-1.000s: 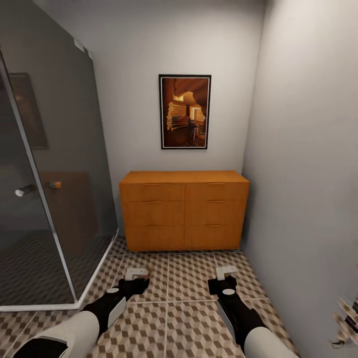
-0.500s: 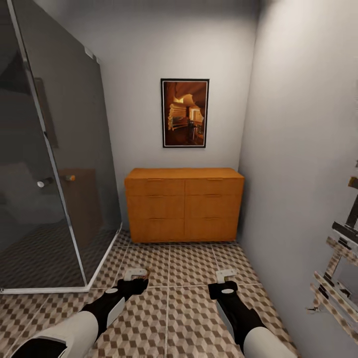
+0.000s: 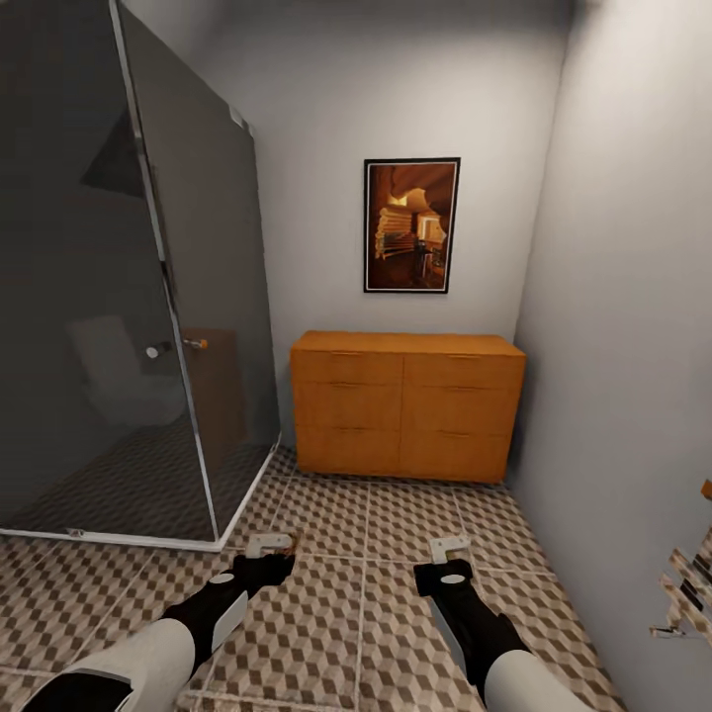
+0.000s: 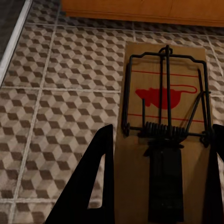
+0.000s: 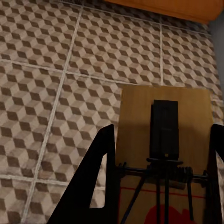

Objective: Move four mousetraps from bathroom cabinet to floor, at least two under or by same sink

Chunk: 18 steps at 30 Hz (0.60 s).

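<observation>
Between each claw's fingers, left claw (image 3: 269, 546) and right claw (image 3: 447, 547), a gripped mousetrap (image 4: 164, 140) rides flat; cabinet (image 3: 406, 405) at 12 o'clock.

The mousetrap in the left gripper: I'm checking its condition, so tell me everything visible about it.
The mousetrap is a flat tan wood-look board with a dark wire bar, coil spring, dark plate and red printed mark. It lies flat between the left gripper fingers, above the bathroom floor.

Matt orange-brown wooden cabinet (image 3: 405, 405), patterned tiled bathroom floor (image 3: 326, 613), tan wooden mousetraps (image 4: 163, 135) with dark wire, smoky glossy glass shower (image 3: 119, 297)
</observation>
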Motion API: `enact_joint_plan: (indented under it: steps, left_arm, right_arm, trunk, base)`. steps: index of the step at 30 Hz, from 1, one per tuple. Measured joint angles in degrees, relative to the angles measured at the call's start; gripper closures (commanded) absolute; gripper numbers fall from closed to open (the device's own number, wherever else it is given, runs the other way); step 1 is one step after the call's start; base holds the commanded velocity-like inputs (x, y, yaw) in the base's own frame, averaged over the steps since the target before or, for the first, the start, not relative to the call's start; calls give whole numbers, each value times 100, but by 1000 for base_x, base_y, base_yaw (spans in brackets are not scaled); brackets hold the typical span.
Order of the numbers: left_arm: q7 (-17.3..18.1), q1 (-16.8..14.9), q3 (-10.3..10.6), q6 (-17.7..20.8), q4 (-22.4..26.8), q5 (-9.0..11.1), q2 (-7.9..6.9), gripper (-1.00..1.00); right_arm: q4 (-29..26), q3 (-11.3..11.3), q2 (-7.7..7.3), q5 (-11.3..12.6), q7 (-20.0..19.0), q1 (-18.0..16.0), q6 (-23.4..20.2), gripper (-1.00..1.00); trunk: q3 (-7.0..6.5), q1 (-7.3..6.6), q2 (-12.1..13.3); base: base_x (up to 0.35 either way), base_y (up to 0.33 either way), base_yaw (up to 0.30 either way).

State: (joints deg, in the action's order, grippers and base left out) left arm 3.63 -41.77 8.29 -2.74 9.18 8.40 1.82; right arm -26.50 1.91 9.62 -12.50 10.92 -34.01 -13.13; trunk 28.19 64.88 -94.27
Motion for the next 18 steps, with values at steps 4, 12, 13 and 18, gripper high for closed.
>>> enact_joint_plan:
  steps: [4,12,13,18]
  left_arm:
    - [-3,0,-6,0,-2,4,-9,100]
    - [-19,0,-2,0,-2,85,-6,100]
    - [-20,0,-1,0,-3,101,-6,100]
    - [-23,0,0,0,-8,126,-6,100]
  right_arm:
    - [0,0,6,0,0,0,0,100]
    - [0,0,15,4,1,0,-126,100]
    - [0,0,13,5,1,0,-150,100]
    - [0,0,15,8,-4,0,-187,100]
  trunk:
    - [0,0,0]
    - [0,0,0]
    - [0,0,0]
    - [0,0,0]
  base:
    - [-2,0,289]
    - [0,0,290]
    - [0,0,290]
    - [0,0,290]
